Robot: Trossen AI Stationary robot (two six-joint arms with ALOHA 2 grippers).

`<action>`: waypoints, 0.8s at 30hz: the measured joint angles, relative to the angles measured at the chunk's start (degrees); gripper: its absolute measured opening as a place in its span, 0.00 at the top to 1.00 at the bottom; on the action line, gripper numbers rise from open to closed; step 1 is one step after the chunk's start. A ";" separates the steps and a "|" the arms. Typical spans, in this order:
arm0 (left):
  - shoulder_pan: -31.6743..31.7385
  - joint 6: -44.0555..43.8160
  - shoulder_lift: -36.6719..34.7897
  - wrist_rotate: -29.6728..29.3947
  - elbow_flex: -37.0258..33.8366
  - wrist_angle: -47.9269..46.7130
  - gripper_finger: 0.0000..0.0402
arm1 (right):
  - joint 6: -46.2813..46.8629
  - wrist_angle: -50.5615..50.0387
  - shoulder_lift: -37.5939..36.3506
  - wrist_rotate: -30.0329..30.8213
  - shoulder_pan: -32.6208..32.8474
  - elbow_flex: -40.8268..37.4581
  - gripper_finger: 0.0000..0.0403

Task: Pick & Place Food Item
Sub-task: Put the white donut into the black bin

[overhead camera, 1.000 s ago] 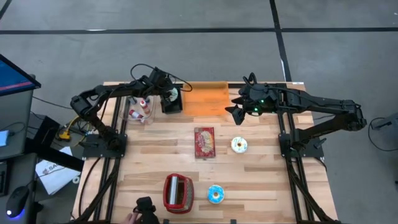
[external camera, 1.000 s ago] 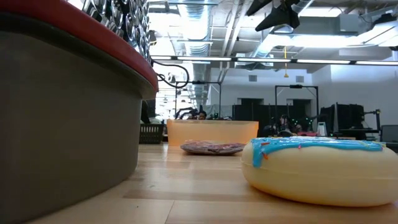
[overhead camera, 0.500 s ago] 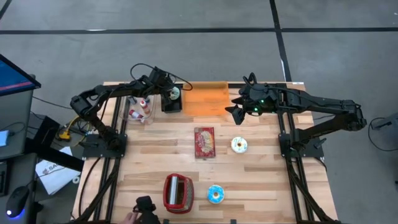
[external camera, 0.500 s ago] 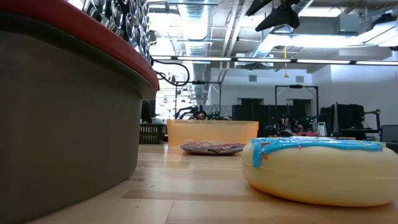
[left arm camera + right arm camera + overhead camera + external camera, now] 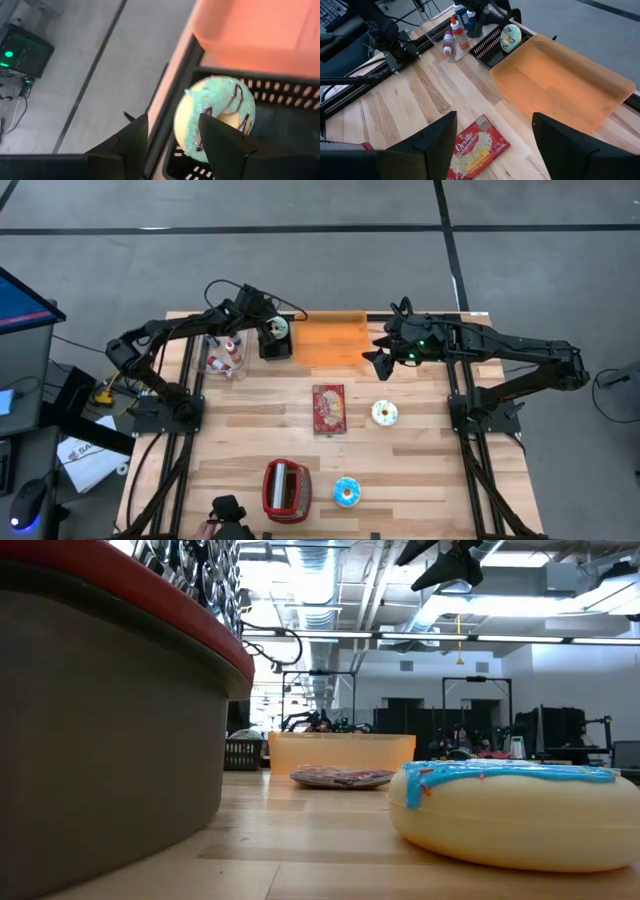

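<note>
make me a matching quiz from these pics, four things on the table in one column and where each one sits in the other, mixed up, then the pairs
Things:
1. teal-iced donut
2. popcorn packet
3. blue-iced donut
4. orange tray

Places:
A. near table edge, beside the red-rimmed container
B. far edge of the table, between the two arms
C. in the black basket, at the left gripper
D. middle of the table, next to the white-iced donut

Pairs: 1-C, 2-D, 3-A, 4-B

Three donuts (image 5: 385, 413) — four bottles (image 5: 231, 352)
</note>
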 joint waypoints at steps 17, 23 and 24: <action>-9.34 -18.02 -34.81 12.68 0.00 -19.05 0.56 | 11.74 -19.25 -0.04 1.02 4.72 -5.03 0.38; -23.31 -26.54 -41.31 5.11 -0.02 -18.32 0.56 | 30.21 -20.82 0.00 -1.14 4.74 -16.25 0.38; -25.51 -27.36 -41.68 2.19 -0.02 -18.27 0.56 | 31.49 -18.48 0.00 -1.70 4.79 -17.48 0.38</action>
